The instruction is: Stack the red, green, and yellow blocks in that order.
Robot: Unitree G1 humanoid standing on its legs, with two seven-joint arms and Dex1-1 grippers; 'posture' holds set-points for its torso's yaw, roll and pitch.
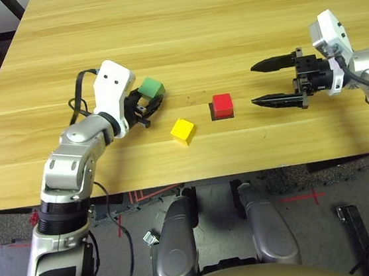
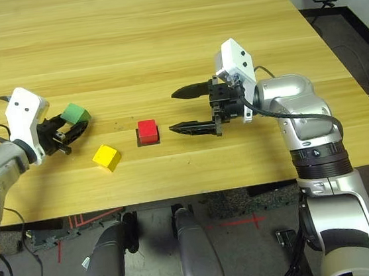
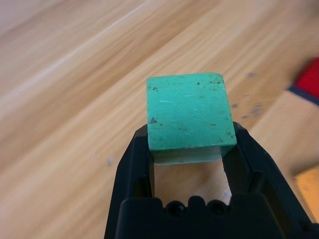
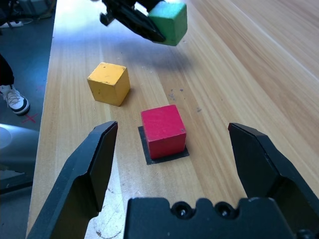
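My left gripper [image 1: 149,100] is shut on the green block [image 1: 152,87], holding it clear of the table at the left; the two black fingers [image 3: 137,159] clamp its sides. The red block [image 1: 222,104] sits on a flat black square patch [image 4: 163,152] near the table's middle. The yellow block [image 1: 183,130] lies on the wood between the two, nearer the front edge. My right gripper [image 1: 263,84] hovers open just right of the red block, fingers pointing at it with nothing between them.
The wooden table [image 1: 178,25] stretches bare toward the back. Its front edge [image 1: 189,181] runs close below the yellow block. A person's shoe [image 4: 15,102] shows on the floor beyond the table's side.
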